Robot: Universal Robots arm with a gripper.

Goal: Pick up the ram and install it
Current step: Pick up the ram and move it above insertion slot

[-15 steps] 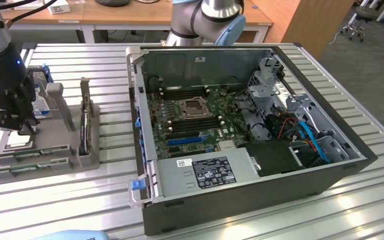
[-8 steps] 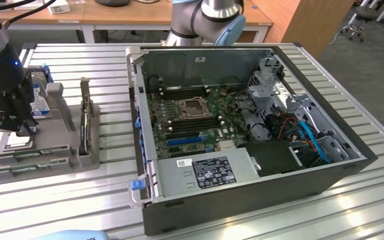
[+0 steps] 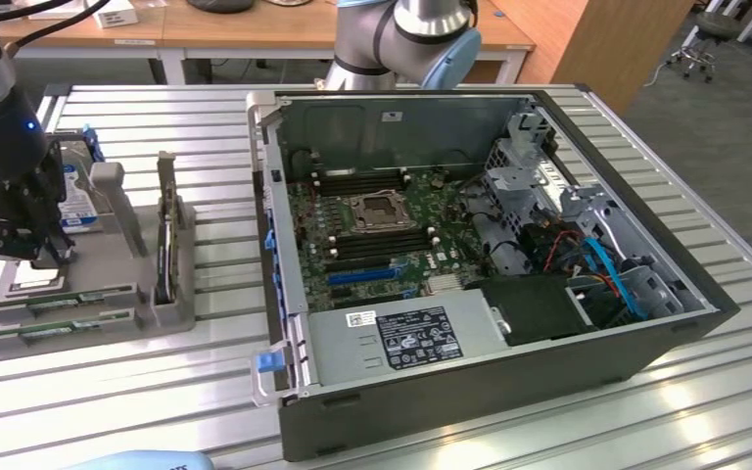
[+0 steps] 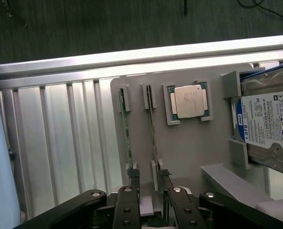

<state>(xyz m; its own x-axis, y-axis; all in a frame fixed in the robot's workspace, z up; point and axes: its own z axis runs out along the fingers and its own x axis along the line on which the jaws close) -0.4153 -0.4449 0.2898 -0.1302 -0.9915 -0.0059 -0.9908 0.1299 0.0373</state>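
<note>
At the exterior view's left, the claw (image 3: 17,250) hangs open over the grey holder (image 4: 189,148) on the tabletop (image 3: 154,392). Its fingers (image 4: 134,177) straddle the ram (image 4: 154,126), which stands edgewise in its slot, presumably so both flat faces can be pinched.

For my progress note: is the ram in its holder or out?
In: the ram stands on edge in a slot of the grey holder.

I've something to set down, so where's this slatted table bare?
Bare slats of the metal table lie between the grey plastic tray and the near edge, and along the open black computer case's exterior-view right. Crowded: the tray, with the open gripper over green ram sticks.
</note>
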